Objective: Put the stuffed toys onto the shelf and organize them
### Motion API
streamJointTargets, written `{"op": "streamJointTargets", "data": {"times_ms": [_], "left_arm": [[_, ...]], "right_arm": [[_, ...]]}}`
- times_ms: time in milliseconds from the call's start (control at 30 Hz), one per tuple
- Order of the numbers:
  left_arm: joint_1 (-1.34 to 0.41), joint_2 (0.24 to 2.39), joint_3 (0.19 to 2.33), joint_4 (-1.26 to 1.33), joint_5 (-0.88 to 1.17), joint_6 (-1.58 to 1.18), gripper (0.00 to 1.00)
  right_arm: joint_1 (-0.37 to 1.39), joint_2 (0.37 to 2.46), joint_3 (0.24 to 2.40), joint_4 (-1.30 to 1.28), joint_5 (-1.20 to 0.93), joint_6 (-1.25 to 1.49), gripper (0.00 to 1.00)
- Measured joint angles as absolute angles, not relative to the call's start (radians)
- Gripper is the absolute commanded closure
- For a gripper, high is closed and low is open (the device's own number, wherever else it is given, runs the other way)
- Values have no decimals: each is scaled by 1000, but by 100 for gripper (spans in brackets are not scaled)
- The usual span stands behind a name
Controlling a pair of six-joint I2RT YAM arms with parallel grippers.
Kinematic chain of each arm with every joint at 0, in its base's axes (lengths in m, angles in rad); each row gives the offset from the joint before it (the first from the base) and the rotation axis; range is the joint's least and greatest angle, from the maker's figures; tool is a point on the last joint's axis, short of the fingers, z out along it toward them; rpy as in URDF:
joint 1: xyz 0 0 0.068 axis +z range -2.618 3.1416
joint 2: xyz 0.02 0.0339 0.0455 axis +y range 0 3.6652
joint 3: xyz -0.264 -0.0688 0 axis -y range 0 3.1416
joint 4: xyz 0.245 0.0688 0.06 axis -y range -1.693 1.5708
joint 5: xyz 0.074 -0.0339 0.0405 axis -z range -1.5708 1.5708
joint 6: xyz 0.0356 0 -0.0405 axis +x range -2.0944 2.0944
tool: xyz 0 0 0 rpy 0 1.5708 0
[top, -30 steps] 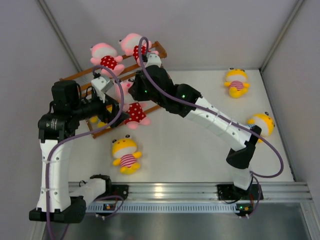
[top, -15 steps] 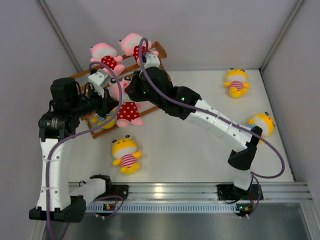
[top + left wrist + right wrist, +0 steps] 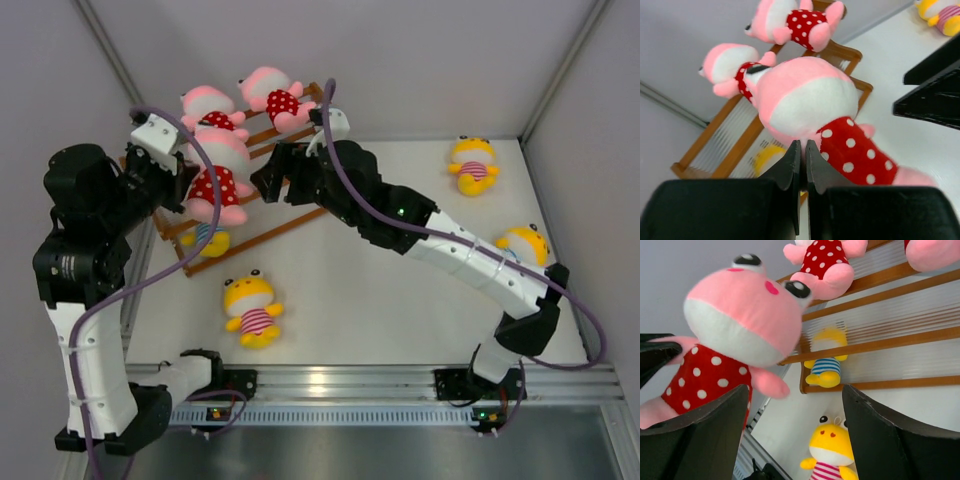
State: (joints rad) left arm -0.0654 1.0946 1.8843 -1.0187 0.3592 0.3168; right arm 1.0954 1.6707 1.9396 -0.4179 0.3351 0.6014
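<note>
Now it's the placing step: left gripper [image 3: 800, 150] pinched tight on a pink toy [image 3: 215, 175], over the shelf [image 3: 260, 238] at 10 o'clock; right gripper [image 3: 794, 405] gaping alongside. Next, likely lowering it beside the 2 shelved pink toys [image 3: 205, 105] at 11 o'clock.

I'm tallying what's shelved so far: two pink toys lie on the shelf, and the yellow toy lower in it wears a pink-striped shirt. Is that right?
One detail is off: the yellow toy lower in the shelf wears a blue-striped shirt, not pink-striped, as the right wrist view shows. Two pink toys do lie on the shelf.
</note>
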Motion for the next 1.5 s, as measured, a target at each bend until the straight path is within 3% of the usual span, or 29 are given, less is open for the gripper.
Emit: {"op": "streamJointTargets", "data": {"times_ms": [667, 1100, 1500], "left_arm": [[-14, 1282, 1989, -905, -48, 316, 98], [152, 1407, 1969, -770, -6, 308, 98], [187, 1500, 1950, -749, 47, 290, 98]], "right_arm": [[952, 1456, 1608, -335, 267, 595, 24], [873, 1360, 1483, -313, 227, 596, 25], [856, 1316, 1432, -311, 227, 598, 25]]}}
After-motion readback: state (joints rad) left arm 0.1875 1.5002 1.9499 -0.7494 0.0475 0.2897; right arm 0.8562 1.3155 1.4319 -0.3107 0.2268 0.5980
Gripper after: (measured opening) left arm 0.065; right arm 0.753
